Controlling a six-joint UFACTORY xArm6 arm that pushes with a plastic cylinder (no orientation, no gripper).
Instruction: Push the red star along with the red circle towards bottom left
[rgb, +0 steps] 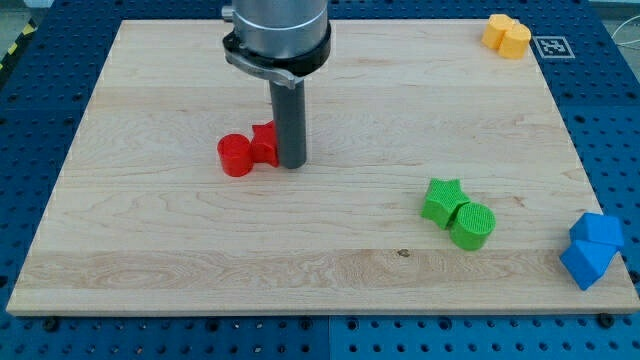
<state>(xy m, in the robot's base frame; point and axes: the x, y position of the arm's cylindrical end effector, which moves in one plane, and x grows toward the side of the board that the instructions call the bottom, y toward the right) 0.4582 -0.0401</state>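
- Two red blocks touch: red star (264, 143) against my tip (292, 164), red circle (236, 155) just beyond, toward the view's left.
- No hand here, only a rod.
- Bottom-left push needs my tip up-right of both.

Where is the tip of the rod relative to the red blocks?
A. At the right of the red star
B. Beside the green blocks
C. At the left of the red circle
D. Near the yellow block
A: my tip stands against the right side of the red star, with the red circle on the star's left.
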